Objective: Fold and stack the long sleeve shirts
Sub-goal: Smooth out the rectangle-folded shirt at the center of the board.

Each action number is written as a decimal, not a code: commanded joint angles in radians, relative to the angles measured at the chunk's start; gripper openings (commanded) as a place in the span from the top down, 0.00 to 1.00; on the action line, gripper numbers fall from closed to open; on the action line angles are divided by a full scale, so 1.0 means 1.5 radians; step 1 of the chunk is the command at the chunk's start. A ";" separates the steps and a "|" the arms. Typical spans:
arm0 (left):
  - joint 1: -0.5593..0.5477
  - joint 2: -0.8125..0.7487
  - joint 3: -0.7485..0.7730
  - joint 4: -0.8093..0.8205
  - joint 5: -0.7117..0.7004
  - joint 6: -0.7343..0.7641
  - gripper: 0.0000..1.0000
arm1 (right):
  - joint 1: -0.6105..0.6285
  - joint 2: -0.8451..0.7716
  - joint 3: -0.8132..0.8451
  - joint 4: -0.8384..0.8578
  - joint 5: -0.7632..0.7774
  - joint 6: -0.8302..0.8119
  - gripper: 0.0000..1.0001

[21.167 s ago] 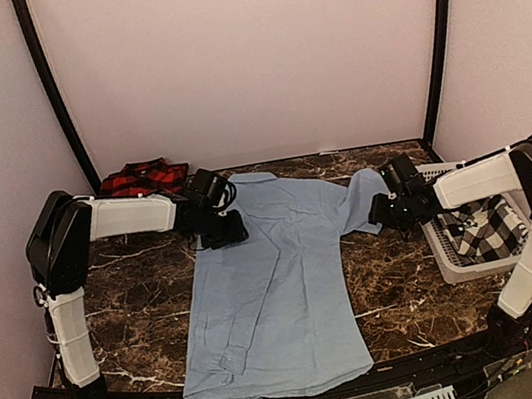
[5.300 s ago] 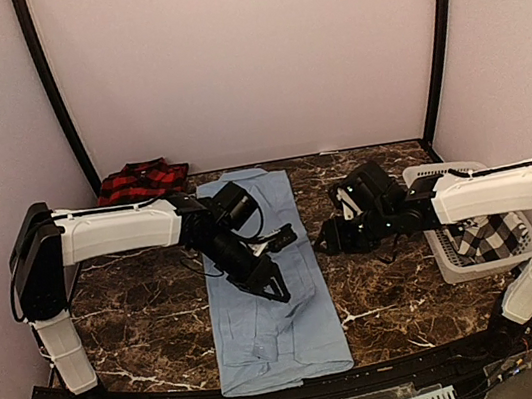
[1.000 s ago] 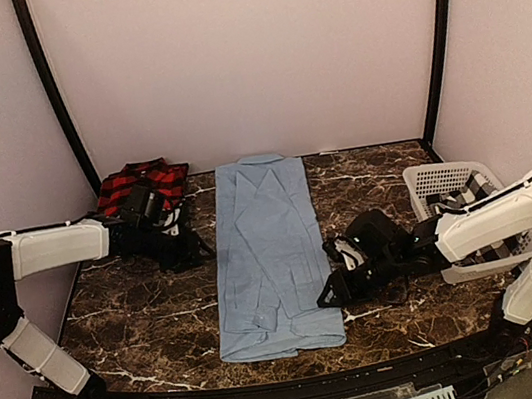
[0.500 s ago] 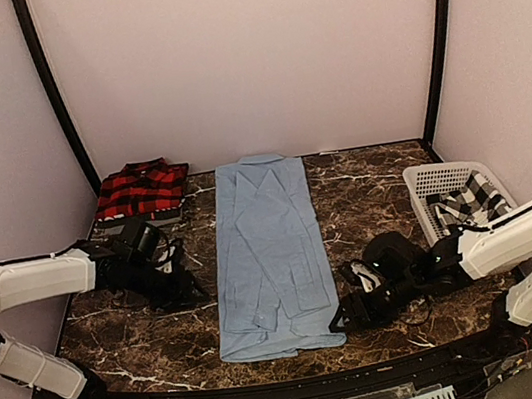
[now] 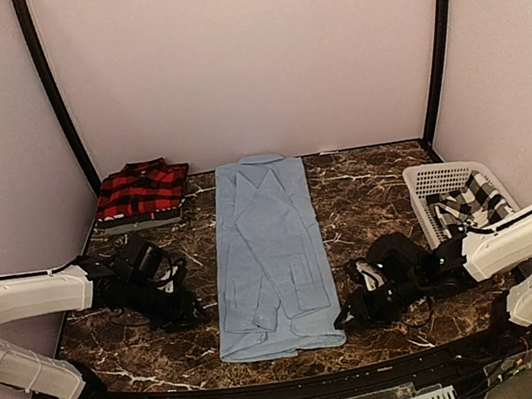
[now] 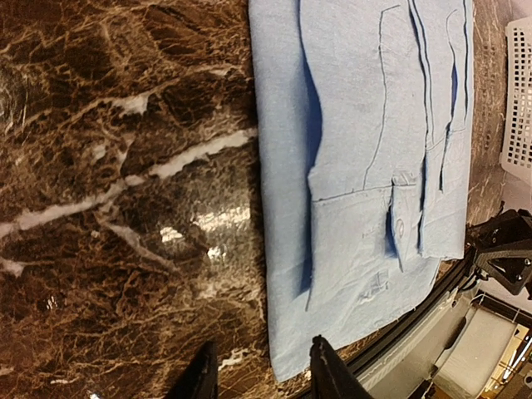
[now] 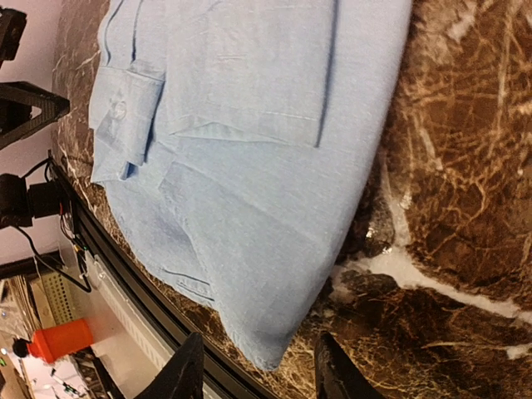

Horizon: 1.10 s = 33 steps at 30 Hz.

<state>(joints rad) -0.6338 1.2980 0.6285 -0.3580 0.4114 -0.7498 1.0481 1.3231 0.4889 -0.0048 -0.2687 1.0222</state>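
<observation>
- left gripper (image 5: 187, 311): fingers spread, holding nothing; low over the table (image 5: 366, 194), at the near left corner of the light blue shirt (image 5: 269, 250).
- right gripper (image 5: 349, 316): fingers spread, empty; low at that shirt's near right corner.
- light blue shirt: folded into a long strip, flat mid-table, collar at the far end.
- red-and-black plaid shirt (image 5: 143, 191): folded, far left corner.
- black-and-white checked shirt (image 5: 469, 203): bunched in the white basket (image 5: 434, 173), right side.

The blue shirt (image 5: 269, 250) is seen whole from overhead. Its near hem is shared close-up by both wrist views.
</observation>
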 commanded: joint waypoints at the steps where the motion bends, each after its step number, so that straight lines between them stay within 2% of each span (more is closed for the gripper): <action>1: -0.007 -0.024 -0.024 -0.018 0.009 -0.018 0.65 | -0.013 -0.027 0.033 -0.012 0.040 -0.012 0.64; 4: -0.009 -0.025 -0.030 -0.015 0.010 -0.021 0.66 | -0.017 -0.011 0.054 0.000 0.038 -0.032 0.66; 8: -0.011 -0.025 -0.034 -0.013 0.018 -0.022 0.67 | -0.016 0.067 0.087 0.032 -0.002 -0.059 0.69; 13: -0.014 -0.031 -0.034 -0.026 0.024 -0.020 0.67 | -0.004 0.118 0.066 0.072 -0.055 -0.046 0.69; 21: -0.017 -0.034 -0.032 -0.036 0.040 -0.020 0.67 | 0.017 0.103 0.022 0.054 -0.072 -0.034 0.68; 26: -0.019 -0.022 -0.029 -0.045 0.051 -0.010 0.67 | 0.020 0.086 0.032 0.022 -0.074 -0.041 0.66; 33: -0.027 -0.011 -0.027 -0.050 0.084 0.000 0.61 | 0.019 0.026 0.042 -0.050 -0.047 -0.044 0.66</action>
<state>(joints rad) -0.6617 1.2774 0.5919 -0.4000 0.4957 -0.7677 1.0672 1.4174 0.5411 -0.0128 -0.3653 0.9611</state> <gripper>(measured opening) 0.369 0.340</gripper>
